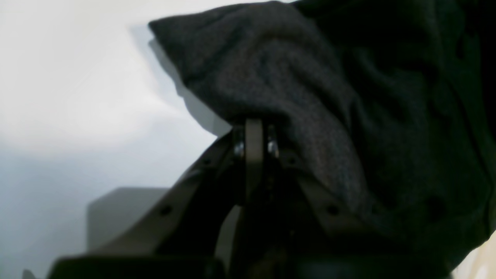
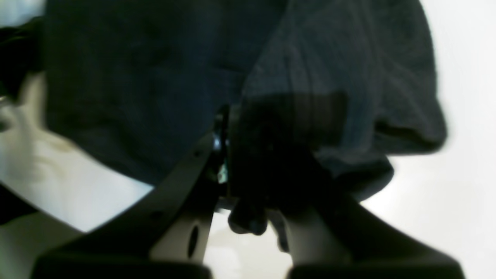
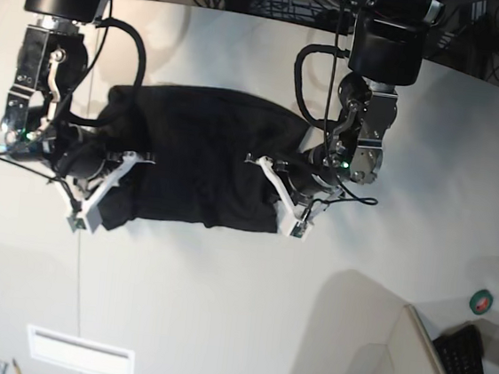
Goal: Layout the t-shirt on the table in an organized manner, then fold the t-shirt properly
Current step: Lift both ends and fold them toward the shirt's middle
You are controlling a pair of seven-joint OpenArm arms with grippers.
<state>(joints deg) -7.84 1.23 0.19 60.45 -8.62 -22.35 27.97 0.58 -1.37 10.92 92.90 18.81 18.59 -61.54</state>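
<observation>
The black t-shirt (image 3: 199,159) lies bunched across the middle of the off-white table (image 3: 219,309), stretched between my two grippers, with no print showing. At the shirt's right edge in the base view, my left gripper (image 3: 274,190) is shut on the cloth. The left wrist view shows its jaws (image 1: 254,128) pinching a fold of the t-shirt (image 1: 310,97) above the table (image 1: 77,97). My right gripper (image 3: 109,186) is shut on the shirt's left edge. In the right wrist view, the t-shirt (image 2: 155,77) drapes over this gripper (image 2: 224,120) and hides its far finger.
A green tape roll (image 3: 480,302) and a black keyboard (image 3: 471,371) sit at the lower right, beyond a raised board edge. A white rectangular label (image 3: 80,352) lies near the front left. Cables run behind both arms at the table's far edge.
</observation>
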